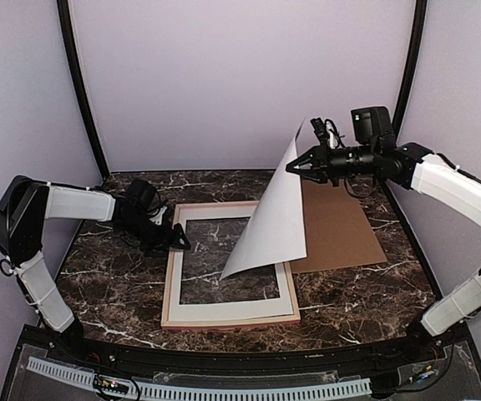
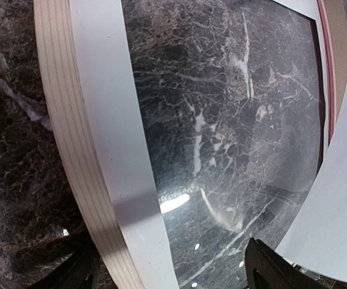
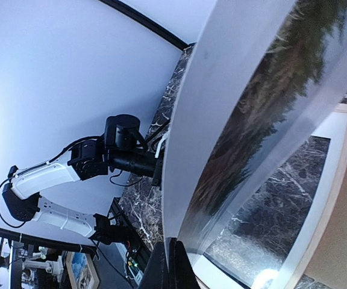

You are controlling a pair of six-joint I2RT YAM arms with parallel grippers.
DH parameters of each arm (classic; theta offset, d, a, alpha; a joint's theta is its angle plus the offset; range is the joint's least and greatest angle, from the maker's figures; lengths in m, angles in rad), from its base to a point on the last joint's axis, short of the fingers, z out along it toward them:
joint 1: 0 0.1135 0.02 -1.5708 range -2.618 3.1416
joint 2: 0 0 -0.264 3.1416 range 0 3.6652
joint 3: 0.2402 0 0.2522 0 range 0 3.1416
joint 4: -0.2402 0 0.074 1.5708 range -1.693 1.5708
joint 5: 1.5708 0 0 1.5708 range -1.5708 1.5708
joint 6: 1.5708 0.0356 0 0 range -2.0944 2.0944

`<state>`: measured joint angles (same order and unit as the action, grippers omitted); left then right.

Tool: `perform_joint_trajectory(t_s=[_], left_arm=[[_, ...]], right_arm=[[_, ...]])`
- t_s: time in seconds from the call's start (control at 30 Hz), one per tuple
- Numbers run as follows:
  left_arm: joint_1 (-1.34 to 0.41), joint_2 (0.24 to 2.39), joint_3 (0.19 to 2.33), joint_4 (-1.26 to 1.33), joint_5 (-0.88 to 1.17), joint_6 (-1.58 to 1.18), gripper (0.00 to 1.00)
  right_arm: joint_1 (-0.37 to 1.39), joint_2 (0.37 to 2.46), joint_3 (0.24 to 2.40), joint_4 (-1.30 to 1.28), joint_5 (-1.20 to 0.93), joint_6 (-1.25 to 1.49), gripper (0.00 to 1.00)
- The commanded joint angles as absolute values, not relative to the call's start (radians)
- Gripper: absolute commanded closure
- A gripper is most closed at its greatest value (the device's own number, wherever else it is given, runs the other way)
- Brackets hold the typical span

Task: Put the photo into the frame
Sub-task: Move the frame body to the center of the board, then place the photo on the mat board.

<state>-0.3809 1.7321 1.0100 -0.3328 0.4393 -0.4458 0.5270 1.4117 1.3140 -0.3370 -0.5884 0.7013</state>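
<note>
On the left we see the left gripper [image 1: 176,238] low over the dark marble table [image 1: 98,284], at the upper part of the frame's left rail. Its jaws stand wide apart and hold nothing. In its wrist view one finger [image 2: 77,265] is outside the rail and the other [image 2: 276,271] is over the window, so the gripper [image 2: 167,259] straddles the rail and the mat's left strip. We cannot tell whether it touches them.

The frame [image 1: 224,323] lies flat on the table in the middle, pale pink, with the white mat [image 1: 232,311] sitting inside it. The marble shows through the mat's window, with light glinting there.

The photo [image 1: 274,217] is in the air above the frame's right half, steeply tilted, its plain white back towards the top camera (the trees show only in the right wrist view [image 3: 270,102]). Its lowest corner hangs down over the mat's window, and we cannot say whether it rests there.

The right gripper [image 1: 295,167] is clamped on the photo's upper right edge, fingers together on the sheet [image 3: 172,259].

To the right, the brown backing board [image 1: 341,234] lies flat beside the frame, partly hidden behind the photo.
</note>
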Motion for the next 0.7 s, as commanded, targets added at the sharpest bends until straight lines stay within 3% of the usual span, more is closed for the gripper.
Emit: perform_joint_trajectory(t_s=[0.0, 0.43, 0.67], left_arm=[[-0.384, 1.634, 1.016, -0.324, 0.436, -0.442, 0.14], [-0.129, 1.360, 0.938, -0.401, 0.191, -0.459, 0.10], [-0.108, 1.319, 0.934, -0.411, 0.138, -0.454, 0.10]], right_arm=[[0.606, 1.458, 1.387, -0.261, -0.599, 0.760, 1.00], [0.860, 1.675, 1.634, -0.210, -0.596, 0.799, 1.00], [0.832, 1.691, 1.481, -0.134, -0.564, 0.826, 1.00]])
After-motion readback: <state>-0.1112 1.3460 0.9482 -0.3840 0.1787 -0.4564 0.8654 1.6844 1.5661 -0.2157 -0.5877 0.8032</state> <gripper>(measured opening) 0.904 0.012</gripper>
